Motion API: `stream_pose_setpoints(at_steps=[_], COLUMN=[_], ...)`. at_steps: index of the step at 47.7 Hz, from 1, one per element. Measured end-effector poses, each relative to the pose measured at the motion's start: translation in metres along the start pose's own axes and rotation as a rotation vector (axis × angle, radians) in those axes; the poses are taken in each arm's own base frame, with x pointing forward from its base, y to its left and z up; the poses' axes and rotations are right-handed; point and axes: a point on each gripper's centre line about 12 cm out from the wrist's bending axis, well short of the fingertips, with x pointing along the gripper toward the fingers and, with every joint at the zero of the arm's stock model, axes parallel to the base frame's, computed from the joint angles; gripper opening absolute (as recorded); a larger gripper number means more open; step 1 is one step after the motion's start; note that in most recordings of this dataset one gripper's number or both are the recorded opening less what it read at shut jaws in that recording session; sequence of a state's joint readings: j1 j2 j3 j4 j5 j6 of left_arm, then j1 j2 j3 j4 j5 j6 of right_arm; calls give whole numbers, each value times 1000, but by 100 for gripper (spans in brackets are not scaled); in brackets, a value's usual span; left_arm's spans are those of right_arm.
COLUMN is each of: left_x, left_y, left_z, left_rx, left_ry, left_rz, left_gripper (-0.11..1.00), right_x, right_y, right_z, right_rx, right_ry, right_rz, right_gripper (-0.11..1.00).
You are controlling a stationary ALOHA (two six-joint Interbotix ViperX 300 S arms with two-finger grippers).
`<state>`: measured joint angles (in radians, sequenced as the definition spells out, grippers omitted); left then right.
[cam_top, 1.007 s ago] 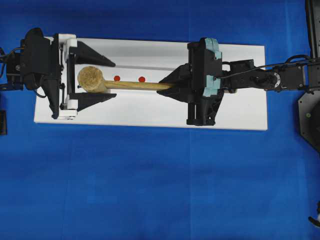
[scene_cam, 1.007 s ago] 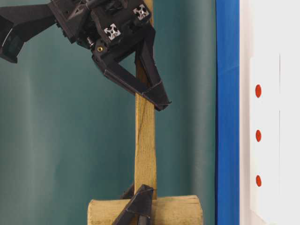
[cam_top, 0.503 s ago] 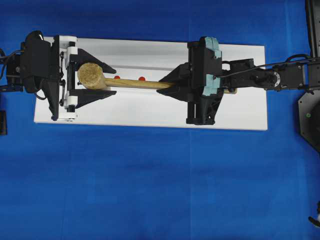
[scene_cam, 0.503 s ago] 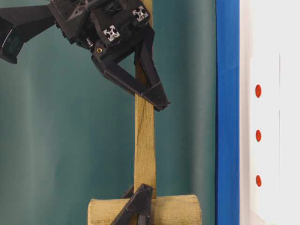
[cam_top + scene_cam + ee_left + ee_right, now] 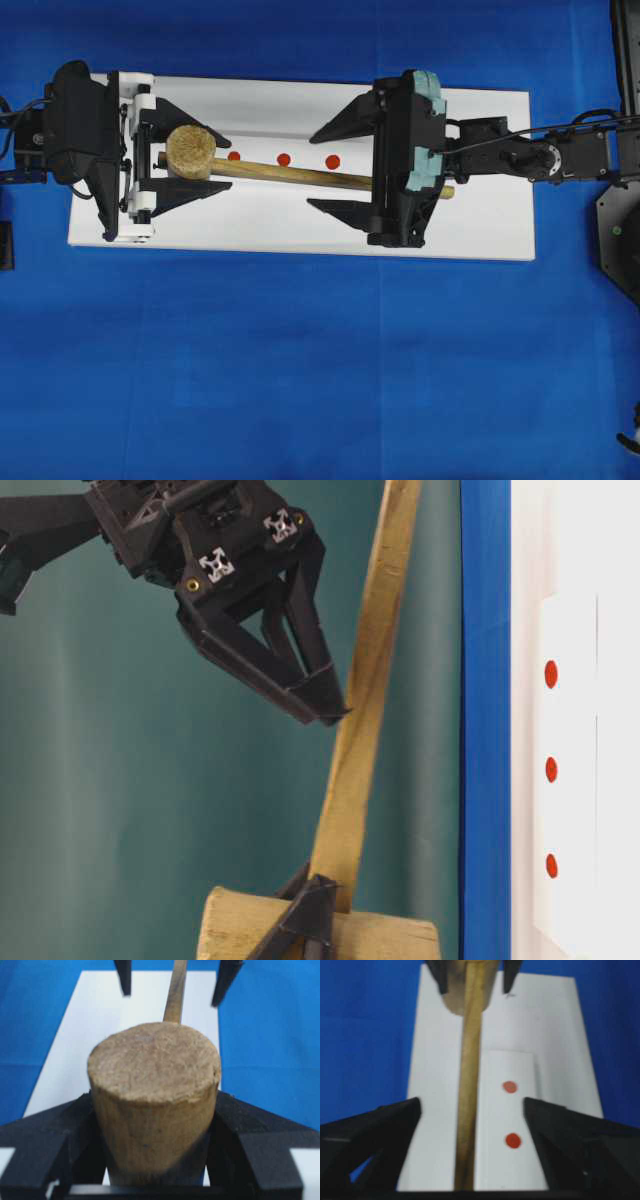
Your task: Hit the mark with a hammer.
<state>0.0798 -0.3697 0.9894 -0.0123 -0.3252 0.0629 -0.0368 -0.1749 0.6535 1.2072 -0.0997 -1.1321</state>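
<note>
The hammer's round wooden head (image 5: 191, 151) is clamped between the black fingers of my left gripper (image 5: 205, 157) at the left end of the white board (image 5: 480, 200). The wrist view shows both fingers pressed against the head (image 5: 155, 1090). The flat handle (image 5: 300, 176) runs right and passes between the spread fingers of my right gripper (image 5: 312, 170), which is open and touches nothing. Seen from table level, the handle (image 5: 365, 710) slants, its free end leaning toward the board. Three red marks (image 5: 233, 156) (image 5: 284, 159) (image 5: 332, 161) lie in a row just beyond the handle.
The board lies on a blue cloth (image 5: 320, 370) that covers the table. A raised white strip (image 5: 507, 1120) on the board carries the red marks. The right arm's black links (image 5: 540, 158) stretch off to the right edge.
My right gripper has opened and let go of the handle. The handle has tilted toward the board and swung slightly, and the opened fingers have uncovered a third red mark. The left gripper has closed on the head.
</note>
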Motion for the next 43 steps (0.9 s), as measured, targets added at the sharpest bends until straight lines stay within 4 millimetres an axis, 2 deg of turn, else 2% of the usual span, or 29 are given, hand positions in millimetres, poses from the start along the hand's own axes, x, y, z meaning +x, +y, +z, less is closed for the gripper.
stream_pose_setpoints(at_steps=[13, 26, 43], left_x=[1, 4, -1], left_y=[1, 1, 0], left_z=[2, 14, 21], left_rx=[-188, -538, -1047], left_ry=[23, -3, -24], left_rz=[3, 0, -16], left_gripper=[44, 44, 44], right_x=[0, 0, 0], right_y=[-1, -1, 0], right_z=[1, 0, 1], right_rx=[-1, -17, -40], right_ry=[-4, -4, -7], right_rz=[-5, -5, -4], right_gripper=[92, 92, 92])
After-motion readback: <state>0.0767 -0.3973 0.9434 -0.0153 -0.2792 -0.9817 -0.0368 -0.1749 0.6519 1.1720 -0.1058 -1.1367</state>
